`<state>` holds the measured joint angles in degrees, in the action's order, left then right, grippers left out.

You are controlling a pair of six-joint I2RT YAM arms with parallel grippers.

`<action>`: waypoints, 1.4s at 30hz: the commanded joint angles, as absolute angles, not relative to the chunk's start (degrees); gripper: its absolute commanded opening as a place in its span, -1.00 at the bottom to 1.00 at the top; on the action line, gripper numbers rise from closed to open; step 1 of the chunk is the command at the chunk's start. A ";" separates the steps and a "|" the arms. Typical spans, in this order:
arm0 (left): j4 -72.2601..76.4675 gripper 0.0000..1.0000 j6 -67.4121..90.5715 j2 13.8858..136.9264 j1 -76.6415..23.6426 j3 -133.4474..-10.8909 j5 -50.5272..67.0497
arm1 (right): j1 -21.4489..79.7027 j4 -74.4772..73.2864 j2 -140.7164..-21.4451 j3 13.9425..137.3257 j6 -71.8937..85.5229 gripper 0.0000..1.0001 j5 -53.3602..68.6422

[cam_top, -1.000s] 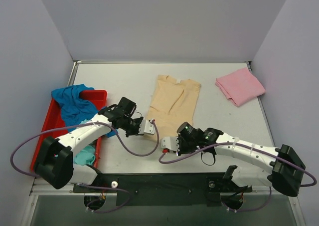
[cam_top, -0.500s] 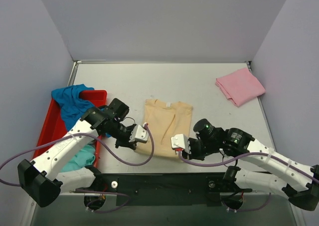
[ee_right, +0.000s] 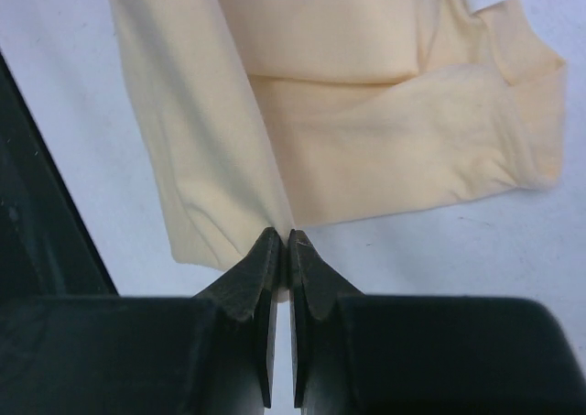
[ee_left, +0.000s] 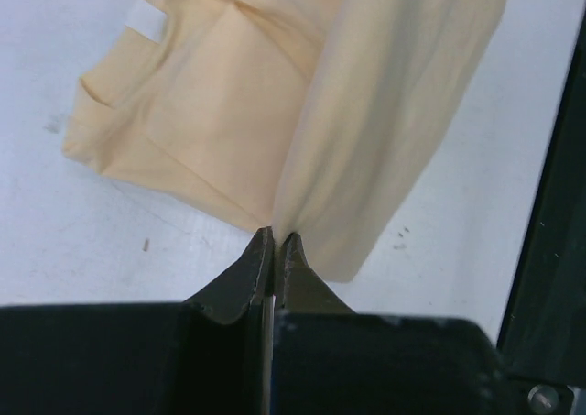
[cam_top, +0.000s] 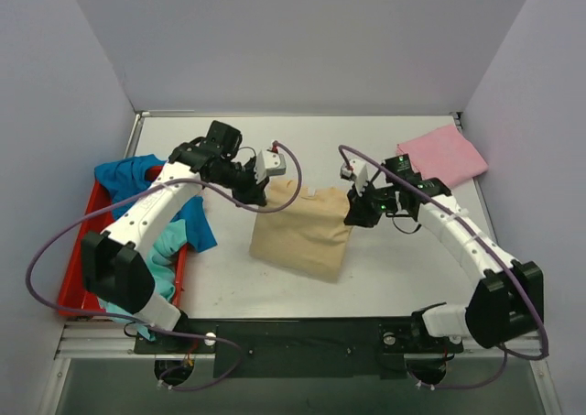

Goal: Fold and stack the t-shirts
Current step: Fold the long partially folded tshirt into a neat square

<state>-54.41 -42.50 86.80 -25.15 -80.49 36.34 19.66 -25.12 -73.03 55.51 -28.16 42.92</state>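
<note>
The pale beige t-shirt (cam_top: 302, 236) lies doubled over in the middle of the table. My left gripper (cam_top: 265, 191) is shut on its far left corner; the cloth runs into the closed fingers in the left wrist view (ee_left: 275, 236). My right gripper (cam_top: 351, 215) is shut on its far right corner, as the right wrist view (ee_right: 284, 236) shows. A folded pink t-shirt (cam_top: 441, 157) lies at the far right. A bright blue t-shirt (cam_top: 137, 186) and a light teal t-shirt (cam_top: 165, 250) hang over the red tray (cam_top: 78, 268).
The red tray stands along the table's left side. Purple cables loop from both arms over the table. The black front rail (cam_top: 302, 337) runs along the near edge. Walls close the left, back and right.
Both grippers have carried the beige shirt's near edge from the front of the table up and away, folding it back over itself. The blue and teal shirts have stayed put on the tray.
</note>
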 commanded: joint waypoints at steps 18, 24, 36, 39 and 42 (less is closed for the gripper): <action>-34.36 -1.00 -29.27 119.95 -22.14 -107.48 34.10 | 9.41 -16.61 -102.73 72.68 -18.46 -1.00 39.64; -29.28 -0.87 -27.69 125.68 -24.08 -108.98 29.10 | 8.26 -12.75 -107.74 74.97 -14.42 -0.97 33.14; -27.23 -0.03 -19.52 135.70 -24.96 -122.07 12.67 | 8.09 -14.66 -113.99 85.42 -5.71 -0.43 10.13; -27.68 0.00 -17.67 134.66 -23.82 -122.43 12.04 | 8.09 -16.35 -110.67 85.87 -1.87 -0.42 7.65; -29.44 0.00 -17.14 131.76 -23.03 -121.21 12.92 | 8.09 -16.44 -105.92 81.15 5.33 -0.37 9.83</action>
